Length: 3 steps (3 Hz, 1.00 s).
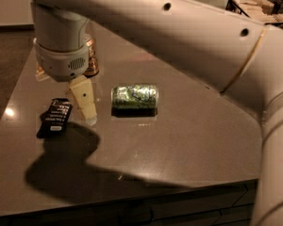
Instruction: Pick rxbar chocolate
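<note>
Black flat wrapped rxbar chocolate (55,117) just left of cream plastic gripper (87,112); grip fully open. Shiny green can (134,96) lying sideways to its right, gold can (90,58) behind.

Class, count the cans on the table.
2: green can on its side mid-table; gold can upright behind the gripper, which hangs beside the rxbar chocolate. The arm may hide more.

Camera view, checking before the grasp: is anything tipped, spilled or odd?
The green can lies on its side on the table; the gold can behind the gripper stands upright. The gripper hangs just beside the flat rxbar chocolate. No spill shows.
</note>
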Tool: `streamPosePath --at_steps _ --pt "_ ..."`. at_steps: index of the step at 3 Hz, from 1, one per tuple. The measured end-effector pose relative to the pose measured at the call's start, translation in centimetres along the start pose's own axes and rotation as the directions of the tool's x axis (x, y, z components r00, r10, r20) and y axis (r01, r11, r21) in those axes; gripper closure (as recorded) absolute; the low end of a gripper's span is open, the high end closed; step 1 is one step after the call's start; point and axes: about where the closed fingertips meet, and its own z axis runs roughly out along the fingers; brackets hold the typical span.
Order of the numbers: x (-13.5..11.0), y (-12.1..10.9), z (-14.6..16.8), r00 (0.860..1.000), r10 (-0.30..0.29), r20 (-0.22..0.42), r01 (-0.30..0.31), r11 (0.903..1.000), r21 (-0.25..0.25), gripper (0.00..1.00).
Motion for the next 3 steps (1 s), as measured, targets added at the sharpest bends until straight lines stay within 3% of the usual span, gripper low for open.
streamPosePath --at_steps 1,2,3 --pt "-0.9 -1.3 1.7 0.997 -0.078 0.028 0.079 0.9965 -0.03 0.0" --pt "-1.0 -2.2 3.9 0.993 -0.111 0.043 0.114 0.9916 -0.062 0.0" --pt "0.2 -2.8 5.8 0.994 -0.107 0.036 0.11 0.9894 -0.094 0.0"
